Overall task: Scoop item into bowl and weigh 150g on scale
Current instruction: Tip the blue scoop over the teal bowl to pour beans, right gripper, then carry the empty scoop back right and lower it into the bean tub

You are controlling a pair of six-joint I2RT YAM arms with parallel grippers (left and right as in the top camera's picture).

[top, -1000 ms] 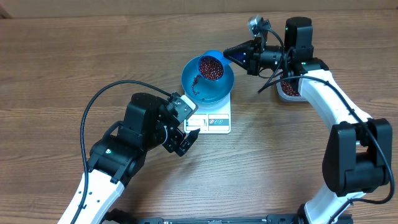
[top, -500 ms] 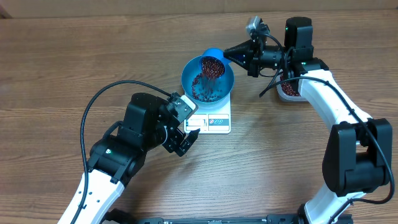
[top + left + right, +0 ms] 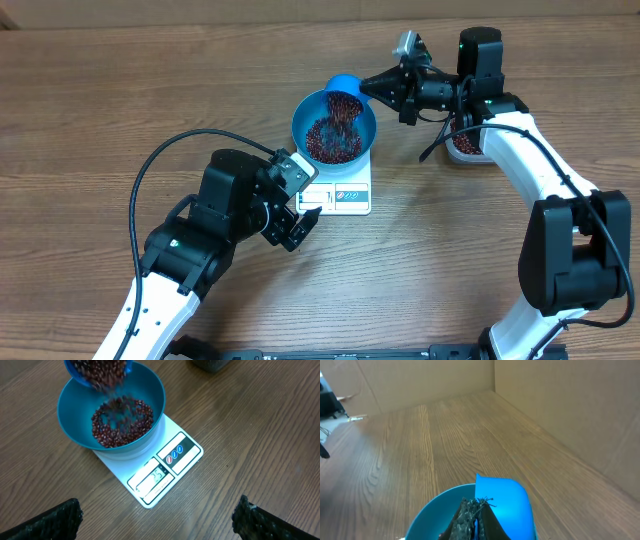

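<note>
The scoop [image 3: 345, 88] is clamped by its handle in the closed jaws of the right gripper [image 3: 372, 87]. It is tilted over the rim of the bowl [image 3: 298, 127] on the side away from the display, so that the load is discharged inside the bowl and not onto the table [image 3: 100, 100]. In the left wrist view, a stream of beans [image 3: 122, 422] is seen falling onto the layer collected at the bowl's bottom.

The bowl is seated on the scale [image 3: 345, 197], with the front display strip left uncovered so that a reading can be taken. The digits are lit but cannot be read with certainty.

The left gripper [image 3: 300, 226] is held empty with its jaws fully apart, near the scale's front and clear of it. This placement is judged to aim its camera at the display.

The clear tub [image 3: 462, 145] of beans is positioned beneath the right arm, which is judged to shorten refill travel.
</note>
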